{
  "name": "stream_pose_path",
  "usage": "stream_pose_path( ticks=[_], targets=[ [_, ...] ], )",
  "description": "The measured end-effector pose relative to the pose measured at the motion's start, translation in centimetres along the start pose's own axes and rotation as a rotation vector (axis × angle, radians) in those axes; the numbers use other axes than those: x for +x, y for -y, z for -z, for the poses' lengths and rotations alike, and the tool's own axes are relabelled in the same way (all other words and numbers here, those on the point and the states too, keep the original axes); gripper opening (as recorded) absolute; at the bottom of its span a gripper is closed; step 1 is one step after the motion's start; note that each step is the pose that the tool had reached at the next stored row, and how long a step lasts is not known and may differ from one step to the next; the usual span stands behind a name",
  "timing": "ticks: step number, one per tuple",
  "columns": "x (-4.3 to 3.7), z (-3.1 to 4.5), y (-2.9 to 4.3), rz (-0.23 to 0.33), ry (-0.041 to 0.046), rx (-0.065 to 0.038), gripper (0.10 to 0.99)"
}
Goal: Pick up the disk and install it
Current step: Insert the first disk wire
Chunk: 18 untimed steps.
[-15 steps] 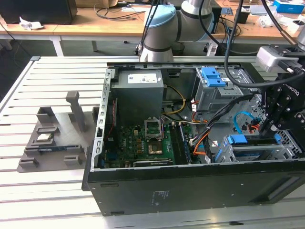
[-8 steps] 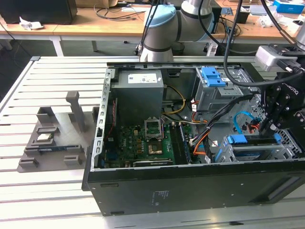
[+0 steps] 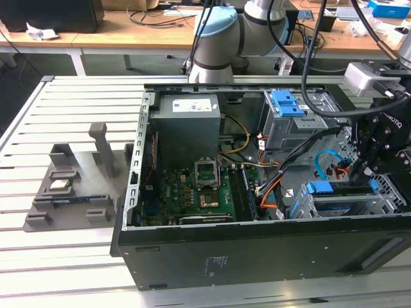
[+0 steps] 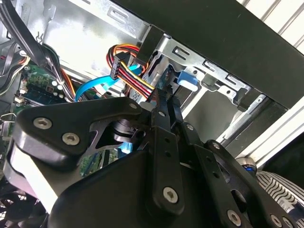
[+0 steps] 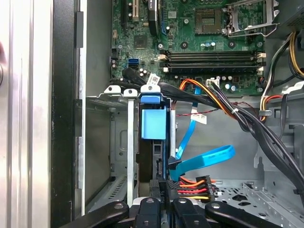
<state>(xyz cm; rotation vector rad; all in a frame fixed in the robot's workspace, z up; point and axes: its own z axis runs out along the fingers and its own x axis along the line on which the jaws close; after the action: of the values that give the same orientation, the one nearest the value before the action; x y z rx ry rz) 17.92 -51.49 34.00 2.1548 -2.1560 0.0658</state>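
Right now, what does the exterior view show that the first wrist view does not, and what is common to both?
Exterior view alone: the grey fixture beside the case, the power supply, and the arm's elbow.

First wrist view alone: the memory slots seen close, and the blue tab end-on.

Both: the disk seated in its drive cage, the gripper at it, and the blue cable.

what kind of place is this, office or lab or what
Probably a robotics lab or test workshop: an open computer case sits on a slatted metal table, a robot arm reaches over it, and cluttered wooden benches stand behind.
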Motion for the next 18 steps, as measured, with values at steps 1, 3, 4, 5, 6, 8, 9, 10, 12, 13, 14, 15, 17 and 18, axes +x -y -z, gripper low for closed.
stream_pose_path(
  ticks=[1,3,4,5,6,8,9,10,12,13,14,15,17,18],
  targets=[
    [0.00,-0.07,0.00,0.000,0.0002,0.000,0.169],
    [0.00,-0.21,0.00,0.000,0.0002,0.000,0.169],
    [-0.01,-0.27,0.00,0.000,0.0000,0.000,0.169],
    [-0.01,-0.32,0.01,0.000,0.0000,0.000,0.169],
    [-0.02,-0.41,0.01,0.000,-0.0001,0.000,0.169],
    [-0.02,-0.59,0.01,0.000,-0.0004,0.000,0.169],
    [-0.02,-0.62,0.01,0.000,-0.0003,0.000,0.169],
    [-0.02,-0.63,0.01,0.000,0.0001,0.000,0.169],
    [-0.03,-0.64,0.01,0.000,0.0001,0.000,0.169],
    [-0.03,-0.64,0.02,0.000,0.0001,0.000,0.169],
    [-0.04,-0.68,0.01,0.000,0.0014,0.000,0.169],
    [-0.04,-0.72,0.02,0.000,0.0019,0.000,0.180],
    [-0.03,-0.67,0.02,0.000,0.0006,0.000,0.243],
    [-0.02,-0.62,0.01,0.000,0.0000,0.000,0.243]
  ],
)
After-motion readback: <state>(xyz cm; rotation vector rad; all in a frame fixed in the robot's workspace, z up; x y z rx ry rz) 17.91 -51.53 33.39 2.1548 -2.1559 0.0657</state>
